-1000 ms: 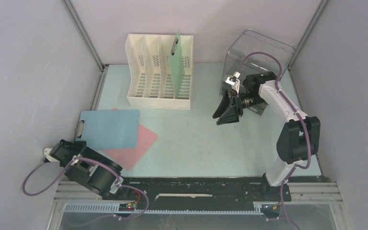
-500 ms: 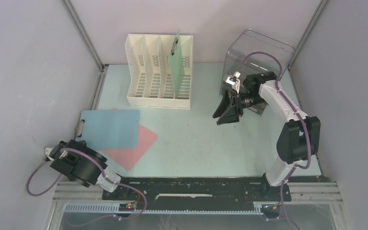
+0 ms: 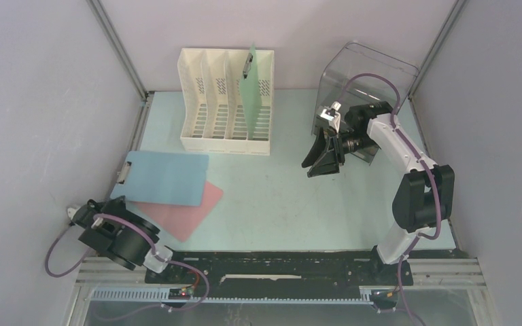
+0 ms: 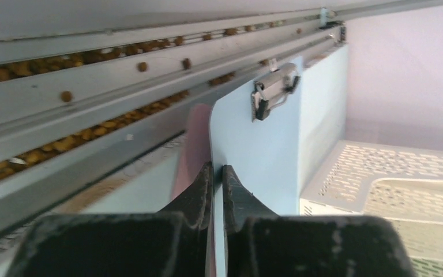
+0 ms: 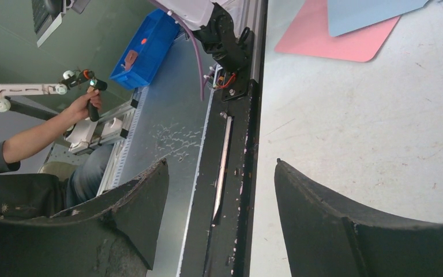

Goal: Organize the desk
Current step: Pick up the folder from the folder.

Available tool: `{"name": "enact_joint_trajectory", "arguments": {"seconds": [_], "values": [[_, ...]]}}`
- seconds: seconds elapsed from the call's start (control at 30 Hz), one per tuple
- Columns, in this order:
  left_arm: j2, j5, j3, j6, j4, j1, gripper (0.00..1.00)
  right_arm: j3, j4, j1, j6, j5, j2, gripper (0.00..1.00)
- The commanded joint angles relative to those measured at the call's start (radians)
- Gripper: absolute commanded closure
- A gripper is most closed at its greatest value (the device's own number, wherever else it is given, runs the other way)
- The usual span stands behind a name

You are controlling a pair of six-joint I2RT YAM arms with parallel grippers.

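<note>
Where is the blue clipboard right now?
In the top view, the blue clipboard is at the left of the desk, overlapping the pink board, its near edge pinched in the left gripper.

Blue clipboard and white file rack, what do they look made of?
Blue clipboard: likely thin rigid plastic, matte, even colour, rounded corners. Its clip: shiny bare metal. File rack: probably moulded plastic, off-white, faint sheen, slotted walls and floor.
</note>
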Motion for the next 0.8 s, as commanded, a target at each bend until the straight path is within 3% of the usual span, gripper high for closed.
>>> {"name": "enact_joint_trajectory", "arguments": {"seconds": [0.0, 0.27, 0.47, 0.77], "values": [[-0.148, 0.036, 0.024, -0.013, 0.010, -0.035, 1.00, 0.024, -0.044, 0.011, -0.024, -0.021, -0.041, 0.25], [-0.471, -0.048, -0.019, 0.000, -0.150, -0.057, 1.00, 0.024, -0.046, 0.012, -0.026, -0.020, -0.046, 0.25], [-0.701, -0.065, 0.000, -0.010, -0.370, -0.057, 1.00, 0.024, -0.046, 0.010, -0.026, -0.010, -0.048, 0.25], [-0.876, -0.012, 0.056, -0.081, -0.629, -0.080, 1.00, 0.028, -0.046, 0.006, -0.026, 0.006, -0.050, 0.25]]}}
